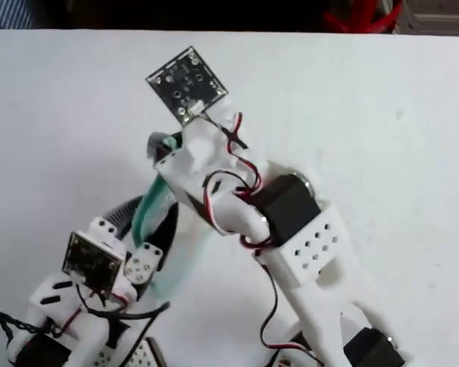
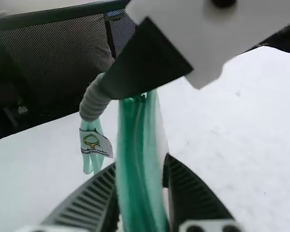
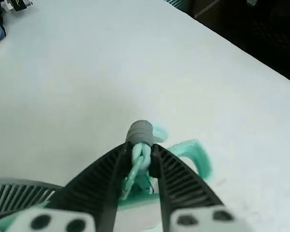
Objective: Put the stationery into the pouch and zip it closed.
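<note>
Pouch (image 2: 137, 183): one, teal | left fingers (image 2: 92, 203) pinching it | right fingers (image 3: 101, 179) pinching its grey tip (image 3: 140, 131)

My left claw (image 2: 141, 162) and right claw (image 3: 141, 150) both have black fingers (image 2: 193, 198) with a pattern of fine parallel ridges, mounted on white bodies. Red, black and white wires (image 1: 254, 172) run along my right arm. The pouch (image 2: 135, 208) is translucent mint green, with a grey ribbed end piece (image 3: 139, 131) and a white label (image 2: 95, 143) bearing a yellow-green emblem. The surface (image 3: 87, 72) is plain white, and the chair back (image 2: 53, 58) beyond it is black with a fine mesh pattern.
</note>
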Tool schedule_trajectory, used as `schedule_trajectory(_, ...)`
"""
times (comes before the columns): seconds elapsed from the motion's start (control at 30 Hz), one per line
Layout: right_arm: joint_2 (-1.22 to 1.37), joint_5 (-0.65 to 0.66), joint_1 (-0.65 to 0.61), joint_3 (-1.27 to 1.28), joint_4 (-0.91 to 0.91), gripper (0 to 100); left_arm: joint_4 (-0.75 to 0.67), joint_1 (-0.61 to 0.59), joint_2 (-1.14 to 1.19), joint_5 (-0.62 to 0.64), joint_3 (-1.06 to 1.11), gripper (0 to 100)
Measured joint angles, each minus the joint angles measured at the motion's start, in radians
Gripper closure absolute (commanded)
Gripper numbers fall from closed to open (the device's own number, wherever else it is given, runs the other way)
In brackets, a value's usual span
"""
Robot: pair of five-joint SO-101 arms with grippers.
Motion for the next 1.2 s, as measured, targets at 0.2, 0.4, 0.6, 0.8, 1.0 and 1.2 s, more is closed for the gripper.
schedule_trajectory(0.2, 0.005, 0.000, 0.000, 0.000, 0.000, 97.9, 0.000, 0.002, 0.002, 0.002, 0.000, 98)
schedule_trajectory(0.4, -0.029, 0.000, 0.080, 0.014, -0.048, 97.9, 0.000, 0.002, 0.005, 0.002, 0.000, 98)
schedule_trajectory(0.6, -0.029, 0.051, 0.244, 0.021, -0.117, 97.9, -0.008, 0.002, 0.012, 0.002, 0.000, 98)
schedule_trajectory(0.8, -0.012, 0.081, 0.344, 0.020, -0.187, 97.9, -0.008, 0.002, 0.012, 0.002, 0.000, 98)
schedule_trajectory(1.0, 0.071, 0.086, 0.450, 0.020, -0.255, 97.9, 0.005, 0.002, 0.000, 0.002, 0.000, 98)
schedule_trajectory(1.2, 0.083, 0.086, 0.502, 0.021, -0.252, 97.5, 0.015, 0.002, -0.002, 0.002, 0.000, 98)
